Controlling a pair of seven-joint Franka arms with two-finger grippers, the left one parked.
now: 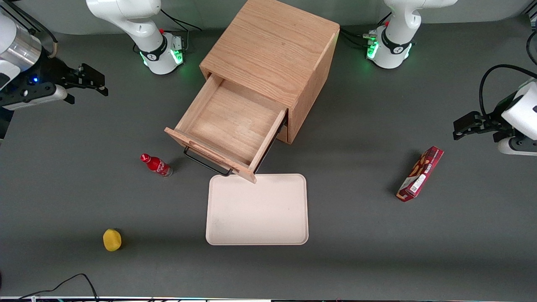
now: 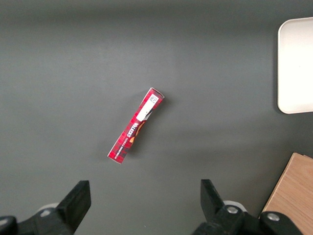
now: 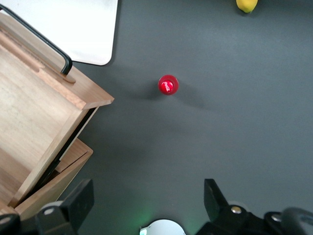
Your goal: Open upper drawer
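- The tabletop (image 1: 377, 251) is seen as a dark grey surface carrying everything listed here.
- The cabinet (image 1: 272, 50), a light-oak cube, is taken as the landmark; it is set well back from the front camera.
- The drawer (image 1: 228, 126), the upper one, is pulled far out of the cabinet front toward the front camera; its bare wooden floor is exposed, and its black handle (image 1: 205, 162) is carried on the front panel.
- The tray (image 1: 257, 209), pale and rectangular, is laid in front of the cabinet, nearer the camera, with its back edge tucked under the drawer's front corner.
- The box (image 1: 420, 173), red and long, is laid flat well apart from the cabinet, toward the parked arm's end.
- The claw (image 1: 93, 83) is held above the tabletop well apart from the cabinet, toward the working arm's end; its fingers are spread apart and nothing is held between them.
- The bottle (image 1: 156, 165), red, is stood just beside the drawer front.
- The lemon (image 1: 112, 240) is placed much nearer the camera than the cabinet.
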